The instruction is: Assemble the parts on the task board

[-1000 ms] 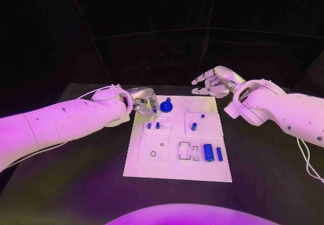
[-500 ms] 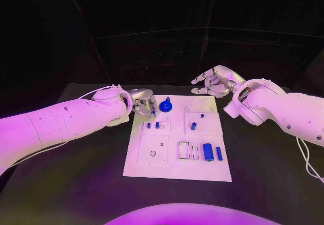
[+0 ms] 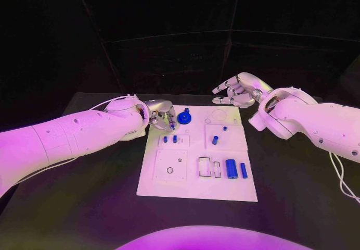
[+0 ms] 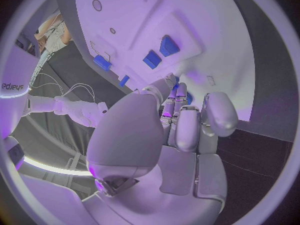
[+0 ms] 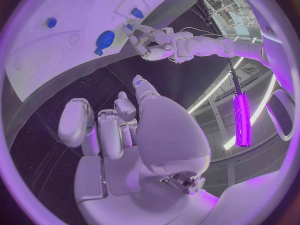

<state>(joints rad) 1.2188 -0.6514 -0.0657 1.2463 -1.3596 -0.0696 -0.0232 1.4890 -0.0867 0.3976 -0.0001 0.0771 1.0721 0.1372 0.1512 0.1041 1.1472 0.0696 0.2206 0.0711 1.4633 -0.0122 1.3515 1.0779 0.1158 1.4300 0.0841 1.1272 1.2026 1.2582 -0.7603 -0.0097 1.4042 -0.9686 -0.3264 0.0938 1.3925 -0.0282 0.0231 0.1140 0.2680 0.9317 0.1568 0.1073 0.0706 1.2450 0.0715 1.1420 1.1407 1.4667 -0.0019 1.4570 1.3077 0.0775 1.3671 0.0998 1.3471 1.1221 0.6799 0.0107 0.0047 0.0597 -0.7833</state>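
Several blue parts (image 3: 232, 169) sit on the white task board (image 3: 196, 190) in the middle of the counter (image 3: 90, 208): two small pegs (image 3: 170, 139) at the left, two pegs (image 3: 215, 140) to the right, two cylinders lying near the right edge, and a round knob (image 3: 184, 119) at the far end. I judge much assembly remains, since some slots look bare. My left robot hand (image 3: 162, 116) hovers by the knob, fingers curled; whether it pinches anything I cannot tell. My right robot hand (image 3: 236, 89) hangs beyond the board, spread, holding nothing.
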